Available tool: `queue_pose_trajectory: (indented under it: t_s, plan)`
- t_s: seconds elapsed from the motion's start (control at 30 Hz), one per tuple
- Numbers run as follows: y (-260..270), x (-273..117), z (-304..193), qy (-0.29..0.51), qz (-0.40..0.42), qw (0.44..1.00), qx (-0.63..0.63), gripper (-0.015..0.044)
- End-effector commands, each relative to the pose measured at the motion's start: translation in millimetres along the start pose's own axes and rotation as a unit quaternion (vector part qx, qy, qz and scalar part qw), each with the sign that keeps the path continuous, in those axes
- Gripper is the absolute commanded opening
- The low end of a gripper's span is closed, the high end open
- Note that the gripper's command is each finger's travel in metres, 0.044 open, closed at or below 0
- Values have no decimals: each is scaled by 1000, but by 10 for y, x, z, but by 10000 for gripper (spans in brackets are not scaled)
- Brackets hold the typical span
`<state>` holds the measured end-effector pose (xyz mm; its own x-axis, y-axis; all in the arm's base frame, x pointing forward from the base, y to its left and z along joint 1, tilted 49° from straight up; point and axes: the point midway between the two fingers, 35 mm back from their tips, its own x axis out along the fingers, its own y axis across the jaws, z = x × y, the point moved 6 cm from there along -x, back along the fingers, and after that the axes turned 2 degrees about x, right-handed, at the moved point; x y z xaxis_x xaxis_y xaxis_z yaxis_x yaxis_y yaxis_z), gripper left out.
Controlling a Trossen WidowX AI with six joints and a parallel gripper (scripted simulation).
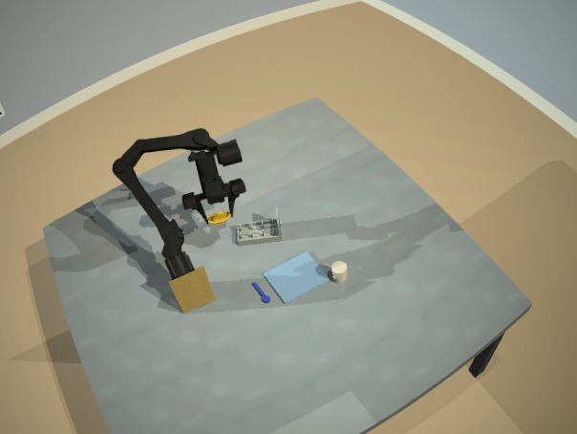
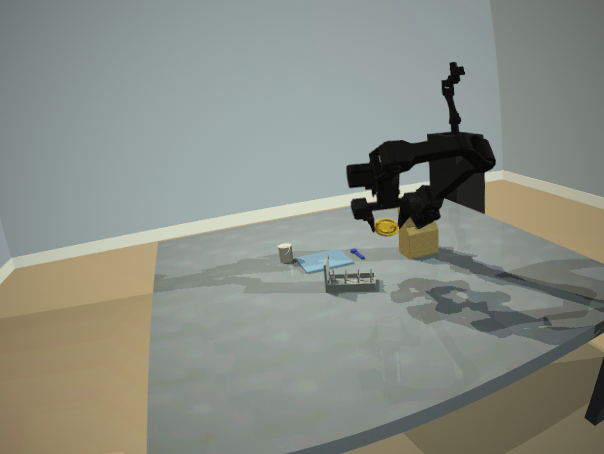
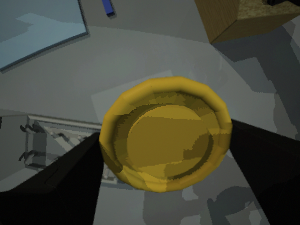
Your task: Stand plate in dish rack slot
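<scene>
A round yellow plate (image 1: 220, 217) (image 2: 386, 227) (image 3: 167, 141) is held in the air by its two opposite edges. My gripper (image 1: 219, 219) (image 2: 386, 228) (image 3: 165, 133) is shut on it, with one finger at each side of the rim. The plate is tilted, not upright. The grey dish rack (image 1: 260, 242) (image 2: 351, 288) (image 3: 65, 120) stands on the table, with short rails and a taller end wall. In the top view the plate is left of the rack; in the wrist view it hides part of the rack, which lies behind the left finger.
A light blue mat (image 1: 297, 277) (image 2: 325, 261) (image 3: 40, 29) lies beyond the rack. A blue spoon (image 1: 261, 292) (image 2: 357, 253) (image 3: 108, 6) lies beside it, and a cream cup (image 1: 339, 272) (image 2: 285, 253) stands at its other side. A wooden block (image 1: 193, 290) (image 2: 419, 241) (image 3: 235, 19) is by the arm's base.
</scene>
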<state>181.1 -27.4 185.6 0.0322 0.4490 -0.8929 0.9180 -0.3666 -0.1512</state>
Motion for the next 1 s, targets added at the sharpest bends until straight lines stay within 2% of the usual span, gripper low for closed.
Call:
queue_pose_trajectory:
  t_s: [0.0, 0.47, 0.97]
  plan:
    - [-18, 113, 4, -47, 1, 999, -23, 0]
    - [-18, 380, -34, -177, 33, 978, -108, 0]
    - [-19, 598, -115, -292, 102, 930, -198, 0]
